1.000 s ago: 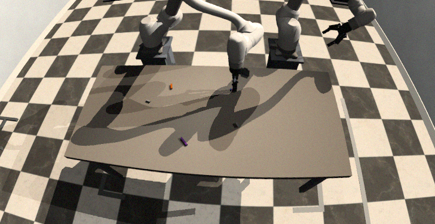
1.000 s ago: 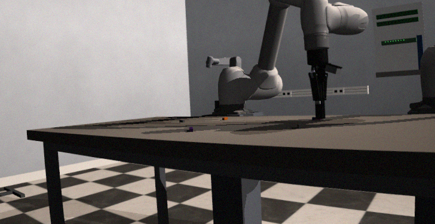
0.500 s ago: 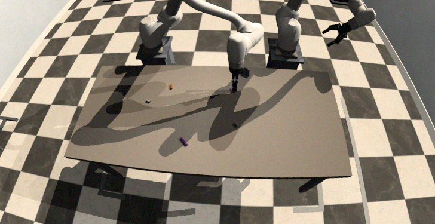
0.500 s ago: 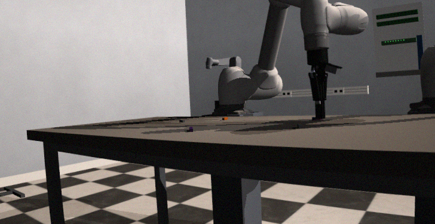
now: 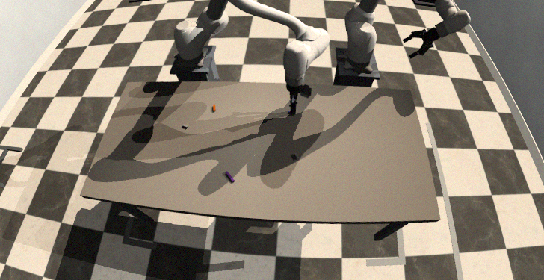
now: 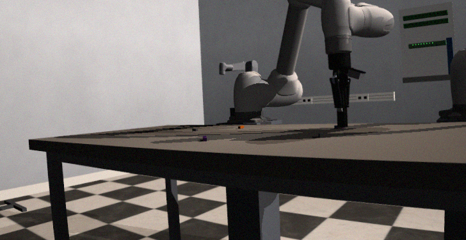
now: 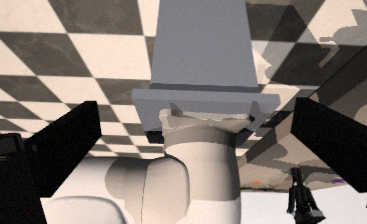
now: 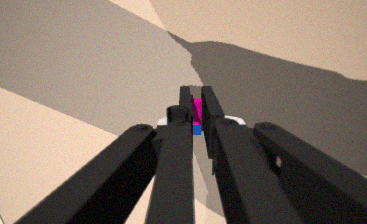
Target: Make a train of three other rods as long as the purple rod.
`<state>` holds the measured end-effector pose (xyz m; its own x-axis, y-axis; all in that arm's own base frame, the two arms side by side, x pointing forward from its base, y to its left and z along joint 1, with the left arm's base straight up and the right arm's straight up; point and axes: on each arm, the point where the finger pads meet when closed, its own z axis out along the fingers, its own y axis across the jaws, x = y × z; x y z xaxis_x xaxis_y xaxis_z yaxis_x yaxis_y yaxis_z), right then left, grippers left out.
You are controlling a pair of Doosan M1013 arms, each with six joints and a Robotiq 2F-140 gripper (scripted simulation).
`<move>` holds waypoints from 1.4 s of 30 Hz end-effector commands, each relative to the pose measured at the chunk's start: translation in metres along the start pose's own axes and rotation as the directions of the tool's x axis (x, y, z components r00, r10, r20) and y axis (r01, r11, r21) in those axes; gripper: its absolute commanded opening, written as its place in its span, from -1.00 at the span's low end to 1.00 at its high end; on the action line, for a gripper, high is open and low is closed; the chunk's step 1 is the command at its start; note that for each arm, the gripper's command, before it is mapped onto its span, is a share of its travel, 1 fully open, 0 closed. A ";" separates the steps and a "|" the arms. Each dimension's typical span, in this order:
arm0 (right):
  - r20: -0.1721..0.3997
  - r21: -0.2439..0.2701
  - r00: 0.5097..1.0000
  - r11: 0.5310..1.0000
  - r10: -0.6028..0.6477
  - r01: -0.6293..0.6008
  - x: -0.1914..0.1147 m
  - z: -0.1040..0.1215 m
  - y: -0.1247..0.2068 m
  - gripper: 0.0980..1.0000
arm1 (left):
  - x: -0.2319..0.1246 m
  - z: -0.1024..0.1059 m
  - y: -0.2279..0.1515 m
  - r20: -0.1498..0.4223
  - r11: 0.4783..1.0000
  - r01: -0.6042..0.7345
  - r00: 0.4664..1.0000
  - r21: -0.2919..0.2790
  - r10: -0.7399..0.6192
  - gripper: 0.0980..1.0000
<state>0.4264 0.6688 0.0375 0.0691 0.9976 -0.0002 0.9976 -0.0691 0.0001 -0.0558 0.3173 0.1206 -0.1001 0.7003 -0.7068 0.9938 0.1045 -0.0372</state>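
My right gripper (image 5: pixel 292 112) (image 6: pixel 341 126) (image 8: pixel 195 101) points down at the table, shut on the magenta rod (image 8: pixel 197 107). The blue rod (image 8: pixel 197 130) lies against or very near the magenta rod's end; the fingers partly hide both. The purple rod (image 5: pixel 229 176) (image 6: pixel 204 138) (image 7: pixel 338 180) lies toward the front. The orange rod (image 5: pixel 214 107) (image 6: pixel 241 127) (image 7: pixel 256 182) lies at the back left. A small grey rod (image 5: pixel 184 127) (image 6: pixel 194 129) lies left of it, nearer the front. My left gripper (image 5: pixel 408 48) (image 7: pixel 196 116) is open and empty, off the table.
A dark, seemingly grey rod (image 5: pixel 296 155) (image 6: pixel 319 136) lies in shadow, in front of my right gripper. The table (image 5: pixel 361 179) (image 6: pixel 391 150) carries broad arm shadows. The two arm bases stand behind its back edge.
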 end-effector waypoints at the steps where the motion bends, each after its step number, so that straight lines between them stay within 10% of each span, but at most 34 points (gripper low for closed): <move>1: -0.001 0.000 1.000 1.000 0.000 0.000 0.000 -0.001 0.000 -0.94 | 0.000 0.000 0.000 -0.001 1.000 0.000 1.000 0.000 0.000 1.00; 42: -0.001 0.000 1.000 1.000 0.000 0.000 0.000 -0.001 0.000 -0.70 | 0.000 0.000 0.000 -0.001 1.000 0.000 1.000 0.000 0.000 1.00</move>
<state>0.4263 0.6685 0.0375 0.0691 0.9976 -0.0002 0.9976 -0.0691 0.0001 -0.0558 0.3173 0.1206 -0.1001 0.7003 -0.7068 0.9938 0.1045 -0.0372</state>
